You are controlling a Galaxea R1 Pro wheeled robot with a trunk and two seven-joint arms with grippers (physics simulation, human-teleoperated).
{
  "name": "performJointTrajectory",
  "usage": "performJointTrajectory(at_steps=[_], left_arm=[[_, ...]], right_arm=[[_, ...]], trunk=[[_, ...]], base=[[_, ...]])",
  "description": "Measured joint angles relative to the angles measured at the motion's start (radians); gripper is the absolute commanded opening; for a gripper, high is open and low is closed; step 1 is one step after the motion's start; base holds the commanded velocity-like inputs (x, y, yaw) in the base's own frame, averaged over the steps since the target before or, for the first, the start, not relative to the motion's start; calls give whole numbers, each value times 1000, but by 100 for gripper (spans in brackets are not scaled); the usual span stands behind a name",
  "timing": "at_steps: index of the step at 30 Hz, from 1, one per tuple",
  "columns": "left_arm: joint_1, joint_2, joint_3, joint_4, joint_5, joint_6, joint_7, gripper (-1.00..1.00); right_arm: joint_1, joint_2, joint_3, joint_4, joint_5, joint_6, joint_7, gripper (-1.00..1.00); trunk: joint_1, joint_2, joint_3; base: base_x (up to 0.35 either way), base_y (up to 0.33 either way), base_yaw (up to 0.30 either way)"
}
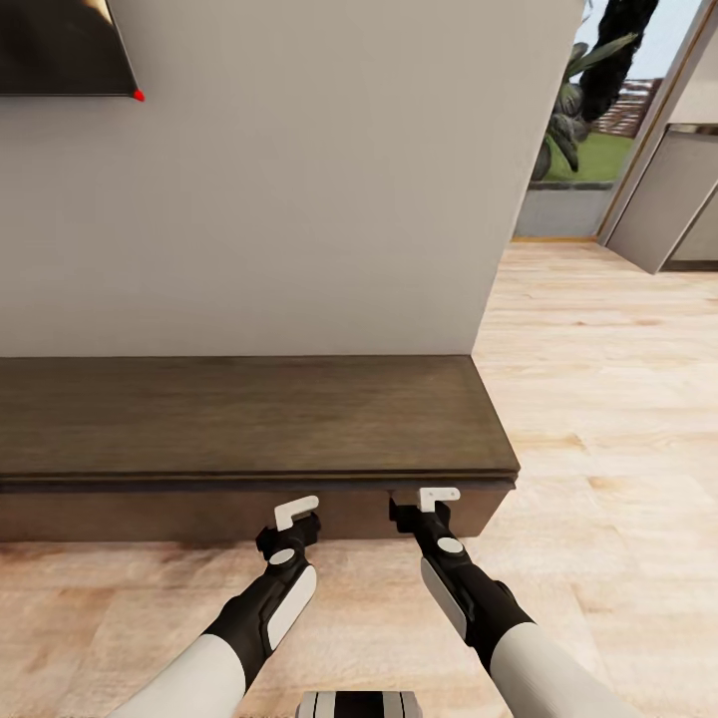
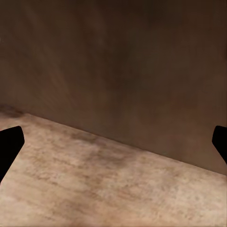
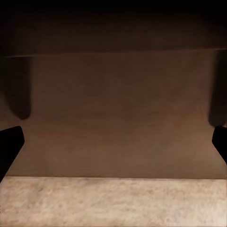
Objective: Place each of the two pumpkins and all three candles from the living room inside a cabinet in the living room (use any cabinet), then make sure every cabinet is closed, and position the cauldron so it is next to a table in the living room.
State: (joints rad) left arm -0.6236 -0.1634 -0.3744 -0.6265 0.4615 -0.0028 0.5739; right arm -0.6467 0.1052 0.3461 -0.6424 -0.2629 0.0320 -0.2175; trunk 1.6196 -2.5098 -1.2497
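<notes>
We stand close in front of the long, low dark-brown wooden cabinet (image 1: 249,419), which runs along the pale grey wall (image 1: 299,179), its right end stopping just short of the open light-wood floor (image 1: 598,399). Its flat top is bare, and from the head view its front face reads as flush, so we judge the drawers closed here. Both arms reach forward and low, level with that front. Our left end effector (image 1: 296,515) sits just before the cabinet front, left of centre, with its dark fingertips (image 2: 9,146) at the far edges of the left wrist view, so we read it as spread wide and holding nothing. Our right end effector (image 1: 437,496) is near the cabinet's right end, tucked under the overhang of the top; its fingertips (image 3: 10,146) are likewise far apart against the brown panel, also spread and empty. We judge the arms are held this low and close because the handleless fronts must be worked by pressing or hooking at the face itself. A dark framed panel (image 1: 60,45) hangs on the wall at far left, and a glazed opening to greenery (image 1: 588,110) lies far right.
</notes>
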Motion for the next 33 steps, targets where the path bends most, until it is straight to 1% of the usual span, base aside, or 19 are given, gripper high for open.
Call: performJointTrajectory(at_steps=[4, 14, 19, 20, 22, 24, 25, 27, 28, 29, 31, 32, 33], left_arm=[[0, 0, 0, 0, 0, 0, 0, 100], [0, 0, 0, -1, 1, 3, -2, 100], [0, 0, 1, -11, 5, 12, -2, 100], [0, 0, 2, -12, 6, 20, -2, 100], [0, 0, 7, -18, 9, 52, -1, 100], [0, 1, 11, -42, 10, 105, -1, 100], [0, 2, 11, -78, 11, 149, 0, 100], [2, 3, 11, -132, 13, 211, 2, 100], [5, 3, 12, -168, 13, 262, 4, 100], [6, 3, 14, -190, 13, 297, 5, 100], [7, 3, 25, -227, 12, 356, 6, 100], [7, 3, 33, -238, 13, 378, 6, 100], [7, 3, 41, -246, 13, 394, 6, 100]], right_arm=[[0, 0, 1, -1, 1, 0, 0, 100], [0, 0, 1, 0, 0, 1, 0, 100], [0, 1, 0, -6, -3, 11, -1, 100], [0, 1, -2, -7, -7, 24, -1, 100], [-1, 2, -6, -9, -11, 71, -1, 100], [-2, 2, -10, -15, -13, 141, -2, 100], [-3, 3, -11, -24, -14, 185, -2, 100], [-3, 4, -12, -44, -14, 227, -3, 100], [-3, 5, -13, -58, -14, 259, -3, 100], [-4, 5, -15, -64, -15, 286, -3, 100], [-6, 6, -41, -72, -16, 337, -4, 100], [-6, 6, -62, -76, -16, 356, -4, 100], [-6, 6, -95, -83, -16, 377, -5, 100]], trunk=[[1, 0, 0], [1, 0, 0], [1, 0, 0], [1, 0, 0], [1, 0, 0], [1, 0, 0], [0, 0, 0], [0, 0, 0], [0, 0, 0], [0, 0, 0], [0, 0, 0], [-1, 0, 4], [-1, 0, 8]], base=[[-256, 0, 0], [-343, 0, 0], [-339, 0, 0], [-287, 0, 0], [-285, 0, 0], [-235, 0, 0], [-118, 0, 0], [-50, 0, 0], [-25, 0, 0], [-16, 0, 0], [-8, 0, 0], [-3, 0, 0], [-2, 0, 0]])
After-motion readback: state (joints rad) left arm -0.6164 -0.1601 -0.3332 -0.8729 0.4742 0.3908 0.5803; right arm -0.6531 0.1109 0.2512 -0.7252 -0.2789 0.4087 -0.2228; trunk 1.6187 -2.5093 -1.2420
